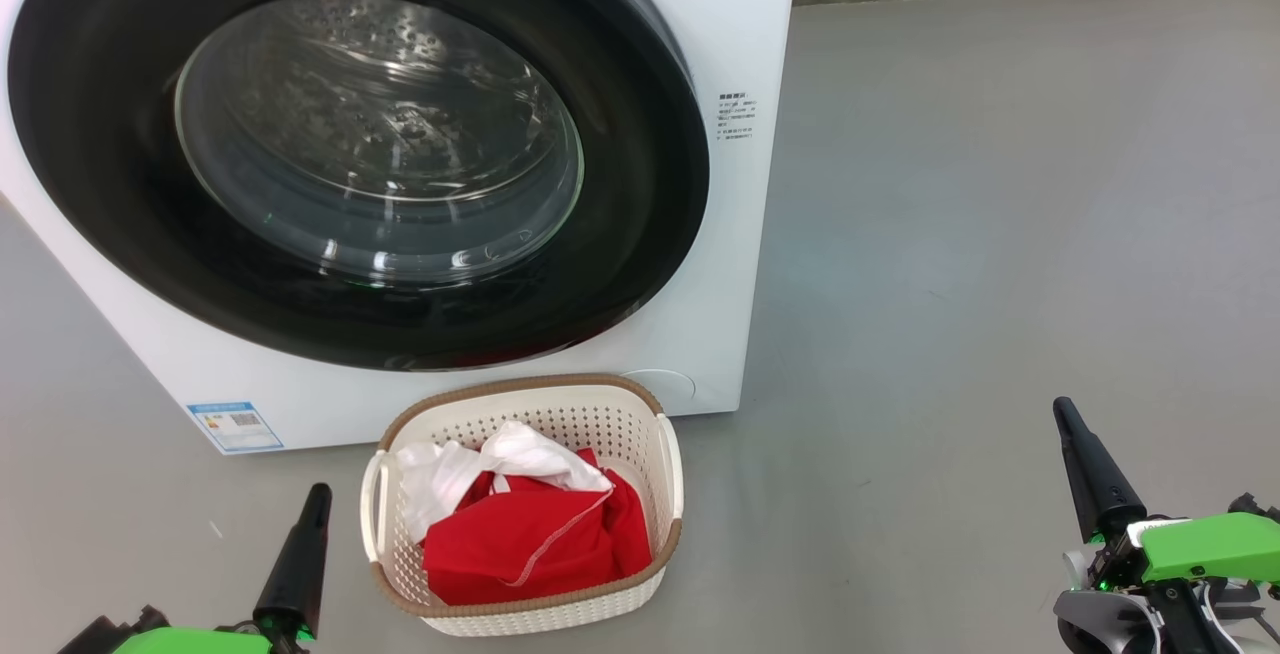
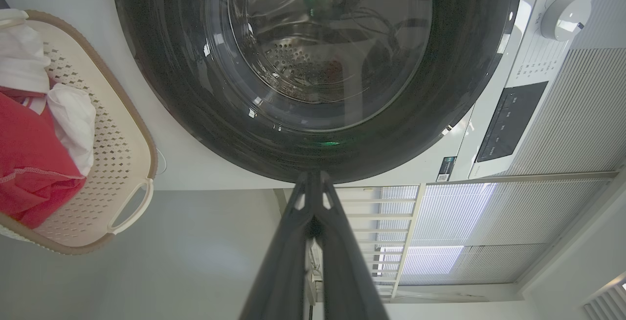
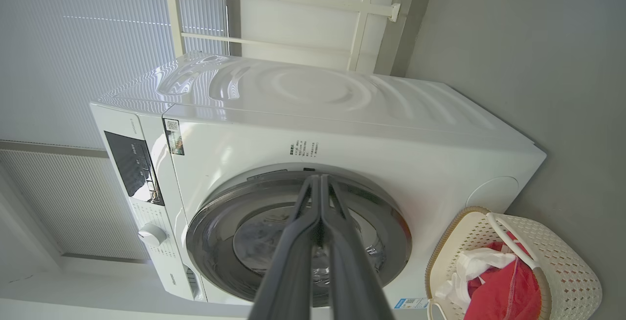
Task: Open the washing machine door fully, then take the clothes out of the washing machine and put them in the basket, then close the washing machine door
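Closed door, clothes in basket.
The left tool, pinched shut and empty, sits nearer the basket than the right tool, likewise shut.

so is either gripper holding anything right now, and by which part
Nothing is held. The left gripper and the right gripper are both shut and empty, apart from the basket, where the clothes lie.

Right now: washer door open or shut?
Shut. The washing machine door lies flush against the washing machine front; no gap shows at its rim.
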You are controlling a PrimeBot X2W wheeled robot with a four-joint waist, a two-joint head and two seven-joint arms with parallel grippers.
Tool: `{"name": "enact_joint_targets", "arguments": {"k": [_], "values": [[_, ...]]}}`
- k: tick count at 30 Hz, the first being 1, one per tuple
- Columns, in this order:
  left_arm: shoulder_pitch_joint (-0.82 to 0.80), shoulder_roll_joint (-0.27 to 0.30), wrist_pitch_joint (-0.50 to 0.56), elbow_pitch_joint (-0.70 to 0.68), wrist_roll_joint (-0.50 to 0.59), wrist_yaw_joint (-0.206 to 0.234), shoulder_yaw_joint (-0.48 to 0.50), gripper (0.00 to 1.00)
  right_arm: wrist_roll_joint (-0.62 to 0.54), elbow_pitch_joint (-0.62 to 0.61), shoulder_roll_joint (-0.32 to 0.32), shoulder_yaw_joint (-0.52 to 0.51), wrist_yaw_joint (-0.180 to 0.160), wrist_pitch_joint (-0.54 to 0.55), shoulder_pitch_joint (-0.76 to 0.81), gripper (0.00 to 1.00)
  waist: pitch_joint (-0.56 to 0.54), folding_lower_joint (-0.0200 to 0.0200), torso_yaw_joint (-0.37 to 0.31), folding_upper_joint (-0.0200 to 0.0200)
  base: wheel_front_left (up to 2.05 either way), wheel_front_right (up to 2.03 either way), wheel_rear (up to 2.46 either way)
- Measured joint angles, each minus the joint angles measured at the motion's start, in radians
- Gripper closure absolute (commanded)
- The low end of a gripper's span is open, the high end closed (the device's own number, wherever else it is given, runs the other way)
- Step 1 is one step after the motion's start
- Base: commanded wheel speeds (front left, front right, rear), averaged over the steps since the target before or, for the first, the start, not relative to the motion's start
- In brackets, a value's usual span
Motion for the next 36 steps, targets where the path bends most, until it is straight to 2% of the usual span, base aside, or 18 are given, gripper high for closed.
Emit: {"name": "enact_joint_targets", "arguments": {"k": [36], "values": [[0.0, 0.0, 0.0, 0.0, 0.0, 0.0, 0.0, 1.0, -0.006, 0.0, 0.003, -0.002, 0.0, 0.004, 0.0, 1.0, 0.0, 0.0, 0.0, 0.0, 0.0, 0.0, 0.0]]}}
